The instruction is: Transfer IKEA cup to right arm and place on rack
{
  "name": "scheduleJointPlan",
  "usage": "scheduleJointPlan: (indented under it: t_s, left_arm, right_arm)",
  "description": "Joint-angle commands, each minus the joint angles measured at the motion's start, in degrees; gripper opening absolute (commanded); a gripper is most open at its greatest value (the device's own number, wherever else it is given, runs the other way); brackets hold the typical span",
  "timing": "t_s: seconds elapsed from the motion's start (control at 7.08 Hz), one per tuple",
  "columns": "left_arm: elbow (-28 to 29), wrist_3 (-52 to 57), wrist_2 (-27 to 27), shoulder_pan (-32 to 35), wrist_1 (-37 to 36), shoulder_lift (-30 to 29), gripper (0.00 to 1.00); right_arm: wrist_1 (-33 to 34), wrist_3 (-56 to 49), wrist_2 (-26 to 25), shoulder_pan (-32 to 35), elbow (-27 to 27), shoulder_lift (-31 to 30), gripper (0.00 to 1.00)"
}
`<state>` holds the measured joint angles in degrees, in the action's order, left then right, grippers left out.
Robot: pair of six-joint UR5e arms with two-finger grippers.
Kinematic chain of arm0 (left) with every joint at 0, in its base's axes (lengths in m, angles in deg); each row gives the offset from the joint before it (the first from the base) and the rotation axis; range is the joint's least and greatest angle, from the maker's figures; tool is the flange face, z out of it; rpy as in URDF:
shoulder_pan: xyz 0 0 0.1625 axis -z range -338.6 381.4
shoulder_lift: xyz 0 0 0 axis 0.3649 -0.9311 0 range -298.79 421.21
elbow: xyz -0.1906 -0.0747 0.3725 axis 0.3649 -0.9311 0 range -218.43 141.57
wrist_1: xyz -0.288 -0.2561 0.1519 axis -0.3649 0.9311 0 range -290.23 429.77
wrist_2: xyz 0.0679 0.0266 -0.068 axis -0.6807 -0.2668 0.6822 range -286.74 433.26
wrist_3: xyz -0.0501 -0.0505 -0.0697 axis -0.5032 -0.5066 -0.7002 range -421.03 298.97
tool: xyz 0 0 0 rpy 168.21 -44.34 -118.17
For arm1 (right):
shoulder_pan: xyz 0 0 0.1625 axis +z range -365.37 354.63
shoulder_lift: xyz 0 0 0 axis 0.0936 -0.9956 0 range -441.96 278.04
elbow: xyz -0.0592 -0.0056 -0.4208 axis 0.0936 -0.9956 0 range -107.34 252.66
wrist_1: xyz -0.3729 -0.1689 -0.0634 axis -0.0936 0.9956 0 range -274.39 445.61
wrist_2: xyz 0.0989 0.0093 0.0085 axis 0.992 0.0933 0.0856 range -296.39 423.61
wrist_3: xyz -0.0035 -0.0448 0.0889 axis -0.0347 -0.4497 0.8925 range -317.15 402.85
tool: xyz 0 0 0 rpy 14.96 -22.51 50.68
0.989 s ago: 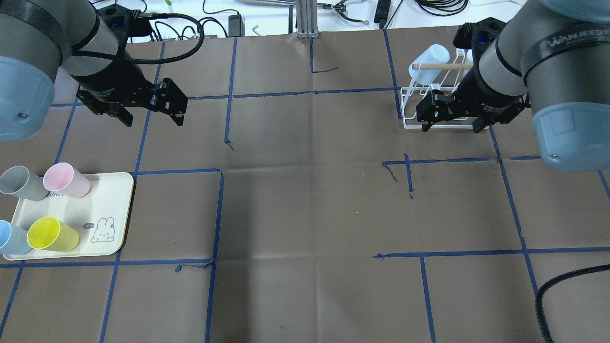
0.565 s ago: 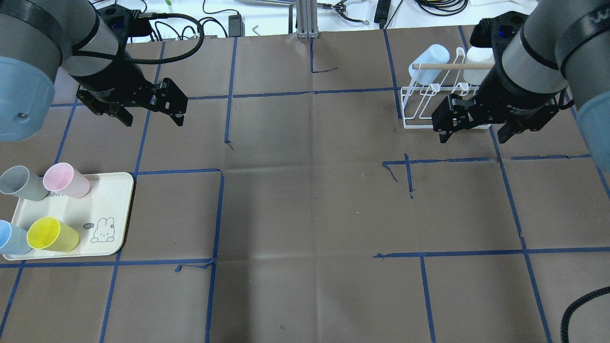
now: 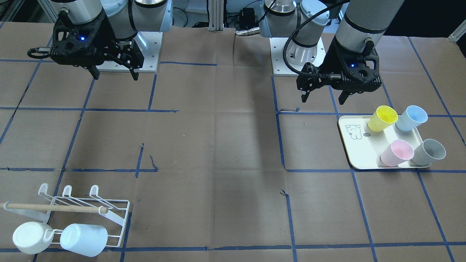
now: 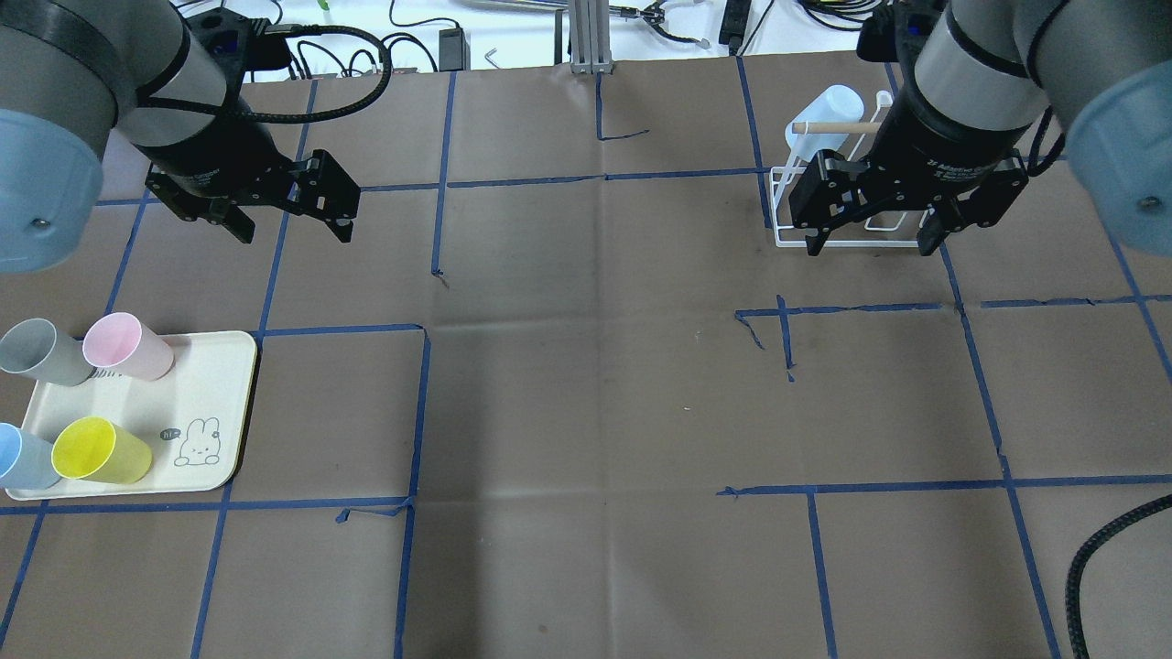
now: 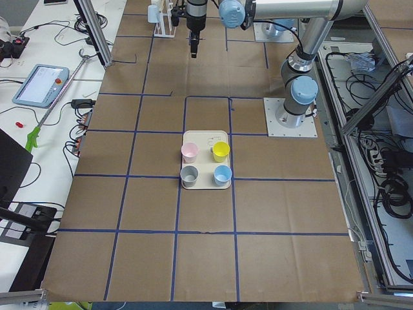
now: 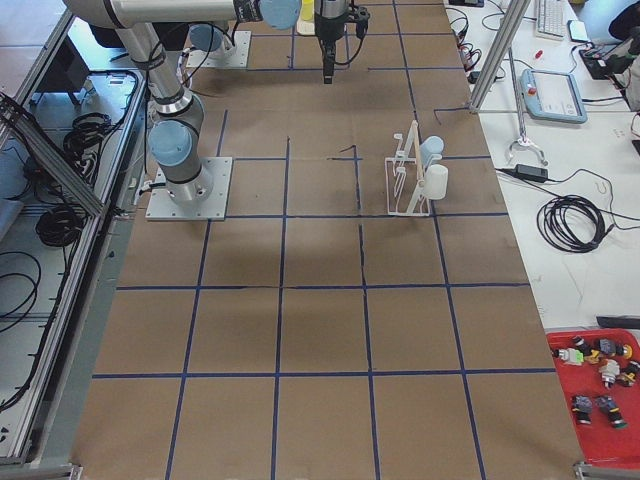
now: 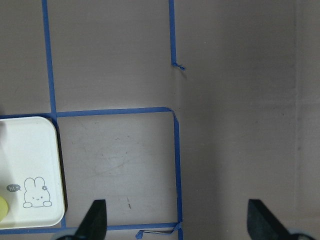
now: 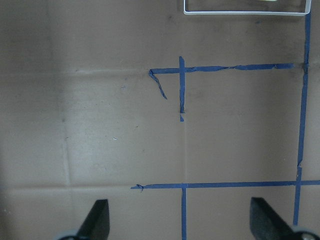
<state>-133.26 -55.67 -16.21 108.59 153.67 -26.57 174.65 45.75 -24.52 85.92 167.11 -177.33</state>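
Note:
Several IKEA cups stand on the cream tray (image 4: 206,384): pink (image 4: 128,346), grey (image 4: 37,352), yellow (image 4: 96,450) and light blue (image 4: 18,458). My left gripper (image 4: 293,229) hangs open and empty above the table, behind the tray; in its wrist view the fingers (image 7: 95,220) are spread wide. My right gripper (image 4: 868,240) is open and empty, above the table well in front of the white wire rack (image 4: 778,215). The rack (image 3: 91,205) holds a light-blue cup (image 3: 83,234) and a white cup (image 3: 29,236) under its wooden dowel (image 3: 54,208).
Brown paper with blue tape lines covers the table (image 4: 595,366). The rack's base edge shows at the top of the right wrist view (image 8: 245,12). The tray corner with a rabbit drawing shows in the left wrist view (image 7: 30,165). Cables lie past the far edge (image 4: 412,37).
The right arm swung right, then back left in front of the rack, its gripper staying open and empty. The left arm and the cups have not moved.

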Motion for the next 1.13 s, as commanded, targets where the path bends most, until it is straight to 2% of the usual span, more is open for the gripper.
scheduleJointPlan:
  t_s: [0.0,0.99]
  left_arm:
    - [0.0,0.0,0.0,0.0,0.1,0.0,0.99]
    - [0.2,0.0,0.0,0.0,0.1,-0.1,0.99]
  right_arm:
    - [0.3,0.0,-0.2,0.7,0.2,0.4,1.0]
    - [0.3,-0.2,-0.7,0.7,0.1,0.5,1.0]
